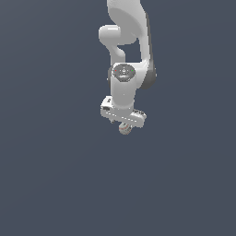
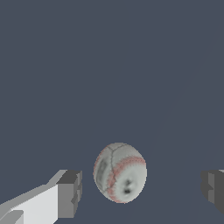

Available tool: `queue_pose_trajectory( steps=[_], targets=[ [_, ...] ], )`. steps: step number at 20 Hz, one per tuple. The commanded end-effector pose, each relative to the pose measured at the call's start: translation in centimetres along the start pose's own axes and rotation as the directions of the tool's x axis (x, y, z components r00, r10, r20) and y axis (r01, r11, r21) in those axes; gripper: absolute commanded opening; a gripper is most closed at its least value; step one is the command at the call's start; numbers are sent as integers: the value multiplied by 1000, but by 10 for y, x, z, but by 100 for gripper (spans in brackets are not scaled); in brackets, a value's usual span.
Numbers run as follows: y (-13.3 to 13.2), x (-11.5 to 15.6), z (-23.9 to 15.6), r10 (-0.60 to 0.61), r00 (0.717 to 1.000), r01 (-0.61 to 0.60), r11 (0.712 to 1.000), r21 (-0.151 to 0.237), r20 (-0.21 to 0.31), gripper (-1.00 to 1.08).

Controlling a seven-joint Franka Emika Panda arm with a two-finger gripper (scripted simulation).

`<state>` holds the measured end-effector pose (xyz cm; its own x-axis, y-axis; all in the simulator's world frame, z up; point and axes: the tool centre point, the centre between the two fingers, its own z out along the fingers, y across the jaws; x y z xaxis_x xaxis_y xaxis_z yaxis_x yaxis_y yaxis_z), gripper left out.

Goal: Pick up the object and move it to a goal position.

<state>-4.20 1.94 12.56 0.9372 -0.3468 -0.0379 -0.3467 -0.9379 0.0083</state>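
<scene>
1. Hand [image 2: 142, 188] is spread wide, nothing gripped; the ball [image 2: 120, 172] sits between the fingers [image 2: 70, 193], clear of both pads.
2. Ball sits nearer one pad: centre it, drop to its widest line, then close slowly, or it likely rolls out.
3. Ball: round, smooth white, thin red stitching. Pads: flat, dark, blocky. Surface [image 2: 109, 65]: plain matte grey-blue.

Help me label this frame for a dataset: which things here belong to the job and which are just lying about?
Part of the job:
- ball, sitting between the fingers
- gripper, open, fingers apart from the ball on both sides

Lying about:
- nothing else in either view, only the plain dark floor
</scene>
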Motion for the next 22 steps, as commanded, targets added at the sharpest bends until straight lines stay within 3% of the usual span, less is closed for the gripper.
queue_pose_trajectory(
  steps=[1,7,13,22],
  targets=[
    [-2,-4,4,64,998,-64,998,2,-4,100],
    [-5,-15,13,212,977,-212,977,7,-14,100],
    [-7,-25,21,349,937,-349,937,15,-22,100],
    [-8,-35,28,470,882,-469,883,24,-28,100]
  ],
)
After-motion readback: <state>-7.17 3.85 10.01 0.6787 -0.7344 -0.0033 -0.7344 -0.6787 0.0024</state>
